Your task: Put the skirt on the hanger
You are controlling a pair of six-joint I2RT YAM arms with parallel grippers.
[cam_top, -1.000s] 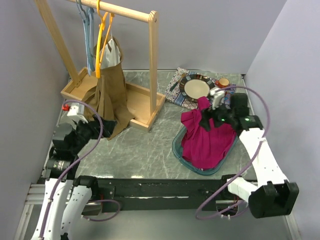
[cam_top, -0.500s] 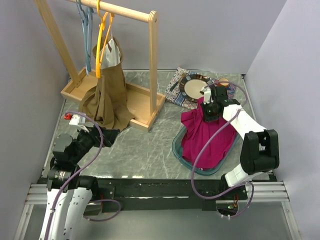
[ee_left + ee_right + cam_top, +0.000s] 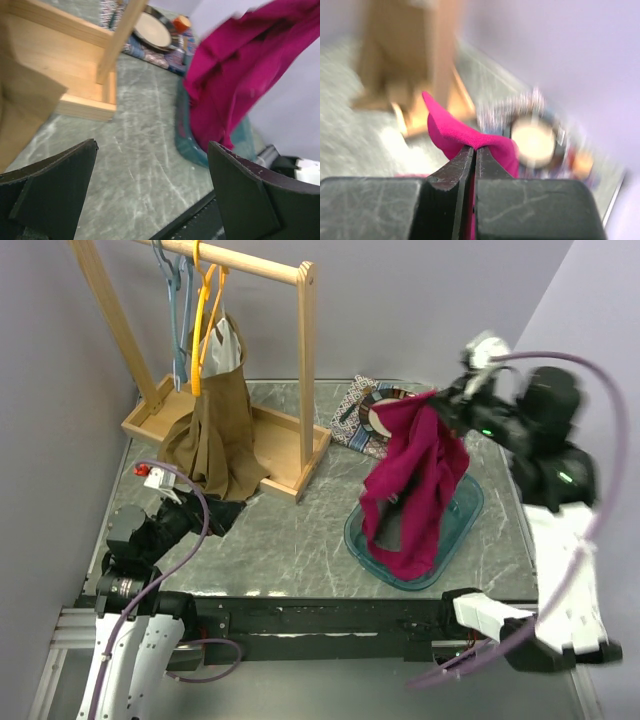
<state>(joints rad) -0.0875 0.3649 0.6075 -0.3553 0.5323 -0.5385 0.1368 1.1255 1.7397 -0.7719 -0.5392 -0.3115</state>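
Magenta fabric skirt (image 3: 415,480): hangs long axis vertical from right fingers (image 3: 452,172) pinched on its top edge; orange plastic hanger (image 3: 200,340) far left; left fingers (image 3: 50,190), nearer it, wide and empty.

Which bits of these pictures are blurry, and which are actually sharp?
Right wrist view: the right gripper and the pinched fold of pink skirt are crisp, the clothes rack and plate behind badly blurred. Top view: only the right arm smears. Left wrist view: the skirt's edges are soft.
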